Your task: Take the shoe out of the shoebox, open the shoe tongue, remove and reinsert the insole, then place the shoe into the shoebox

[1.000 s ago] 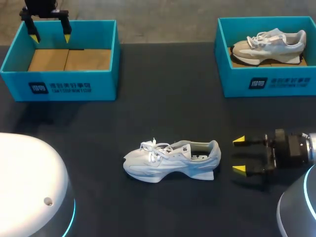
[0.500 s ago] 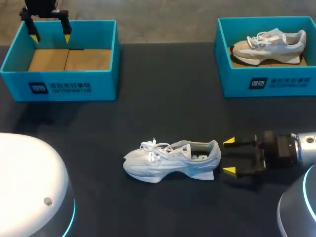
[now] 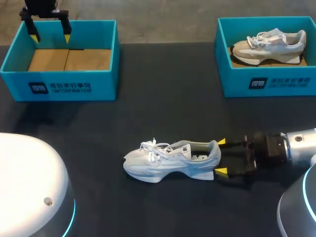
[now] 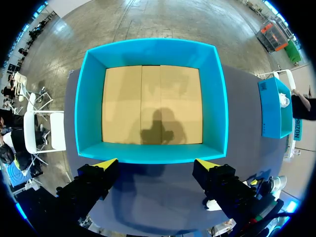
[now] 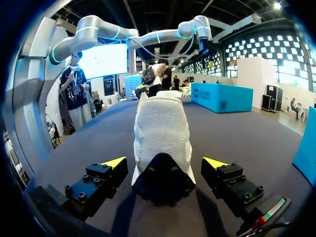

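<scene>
A pale grey lace-up sneaker (image 3: 170, 160) stood upright on its sole on the dark counter (image 3: 163, 98), out of either box, with its toe pointing to 9 o'clock and its heel to 3 o'clock in the head view. The right gripper (image 3: 220, 157) lay low at the shoe's 3 o'clock. Its yellow-tipped fingers (image 3: 221, 142) were spread wide, one on each side of the heel. The right wrist view showed the heel (image 5: 162, 133) between that gripper's (image 5: 164, 162) tips, with a narrow gap on each side, so nothing was clamped.

At the counter's 10 o'clock sat an open teal cardboard shoebox with a bare brown floor (image 3: 59, 86). The left gripper (image 3: 49, 30) hung over its far rim. In the left wrist view this gripper (image 4: 157, 164) looked straight down, fingers wide apart and holding nothing, their tips over one long wall of the box (image 4: 150, 47).

At 2 o'clock a second teal shoebox (image 3: 266, 84) held a beige and white sneaker (image 3: 269, 44), toe towards 9 o'clock.
</scene>
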Robot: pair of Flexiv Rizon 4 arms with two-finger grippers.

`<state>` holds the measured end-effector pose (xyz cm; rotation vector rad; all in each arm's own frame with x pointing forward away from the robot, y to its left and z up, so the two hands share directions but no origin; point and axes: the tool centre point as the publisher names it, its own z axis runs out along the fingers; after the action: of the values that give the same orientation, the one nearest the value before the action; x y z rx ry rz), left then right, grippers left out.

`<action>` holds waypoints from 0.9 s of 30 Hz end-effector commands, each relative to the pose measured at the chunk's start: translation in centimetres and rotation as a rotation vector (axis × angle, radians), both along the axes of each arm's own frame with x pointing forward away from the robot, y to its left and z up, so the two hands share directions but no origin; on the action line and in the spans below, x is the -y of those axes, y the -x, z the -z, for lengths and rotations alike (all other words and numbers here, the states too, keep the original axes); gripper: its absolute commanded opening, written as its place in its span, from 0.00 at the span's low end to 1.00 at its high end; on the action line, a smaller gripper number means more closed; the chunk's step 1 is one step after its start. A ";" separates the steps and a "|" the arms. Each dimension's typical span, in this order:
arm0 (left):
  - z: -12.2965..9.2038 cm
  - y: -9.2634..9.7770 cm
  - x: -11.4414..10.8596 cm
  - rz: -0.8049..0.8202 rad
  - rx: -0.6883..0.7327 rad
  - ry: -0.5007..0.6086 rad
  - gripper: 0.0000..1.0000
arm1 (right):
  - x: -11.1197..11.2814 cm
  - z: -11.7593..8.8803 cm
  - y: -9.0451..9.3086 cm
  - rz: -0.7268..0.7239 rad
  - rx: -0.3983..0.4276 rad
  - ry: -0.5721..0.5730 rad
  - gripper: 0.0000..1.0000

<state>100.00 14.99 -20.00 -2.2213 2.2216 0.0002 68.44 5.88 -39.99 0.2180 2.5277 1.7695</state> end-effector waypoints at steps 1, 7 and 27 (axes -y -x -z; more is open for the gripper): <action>0.0 0.0 0.0 0.000 0.000 0.000 1.00 | -0.8 0.4 -0.1 0.000 0.002 0.000 1.00; 0.0 0.0 0.0 0.000 0.000 0.000 1.00 | -1.5 0.4 0.0 -0.009 0.017 -0.006 1.00; 0.0 0.0 0.0 0.000 0.000 0.000 1.00 | -3.6 1.1 -0.5 -0.038 0.041 -0.005 1.00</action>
<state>100.00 14.99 -20.00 -2.2212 2.2216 0.0002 68.75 9.05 -40.73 0.1328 2.5142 1.7767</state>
